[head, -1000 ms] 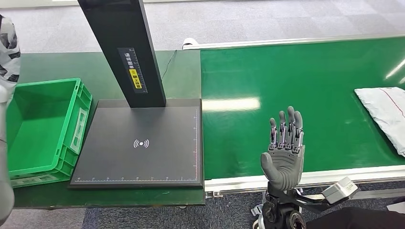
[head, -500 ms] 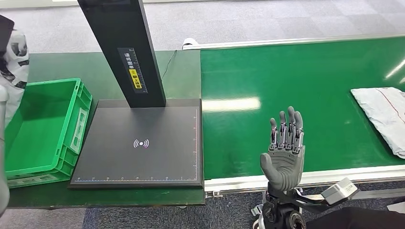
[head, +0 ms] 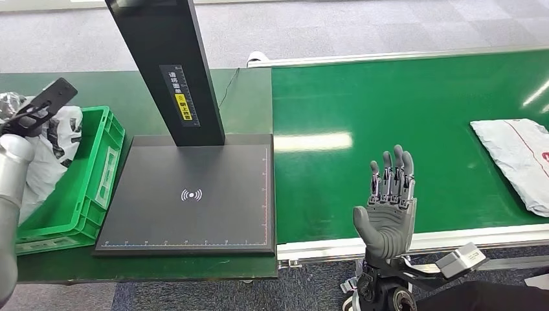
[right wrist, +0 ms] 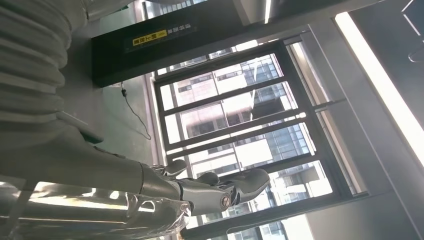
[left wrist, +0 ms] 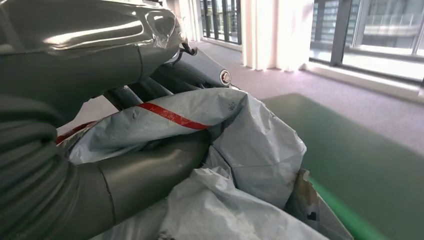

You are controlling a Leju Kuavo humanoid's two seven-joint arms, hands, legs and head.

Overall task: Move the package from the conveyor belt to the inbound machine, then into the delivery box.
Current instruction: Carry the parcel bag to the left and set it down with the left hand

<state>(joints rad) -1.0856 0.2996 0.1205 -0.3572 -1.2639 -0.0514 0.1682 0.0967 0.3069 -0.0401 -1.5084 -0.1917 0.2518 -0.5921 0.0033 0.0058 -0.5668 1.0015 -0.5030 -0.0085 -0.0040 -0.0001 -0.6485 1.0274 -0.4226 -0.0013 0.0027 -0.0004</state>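
Observation:
My left hand (head: 29, 116) grips a grey plastic package (head: 52, 152) with black print and a red stripe (left wrist: 170, 115), hanging into the green delivery box (head: 97, 162) at the far left. The thumb and fingers (left wrist: 140, 170) wrap the crumpled bag in the left wrist view. My right hand (head: 387, 207) stands upright and open over the near edge of the green conveyor belt (head: 388, 103), fingers straight, holding nothing. A second grey package (head: 518, 162) lies flat on the belt at the right edge. The black inbound machine (head: 191, 194) sits between box and belt, its plate bare.
The machine's black post (head: 171, 65) rises behind the plate. The belt's white frame (head: 447, 241) runs along the near side. Grey carpet floor lies beyond the table.
My left hand has come down and rightward with the package, from the frame's left edge to above the green box. The package on the belt has drifted a little left. My right hand stays put.

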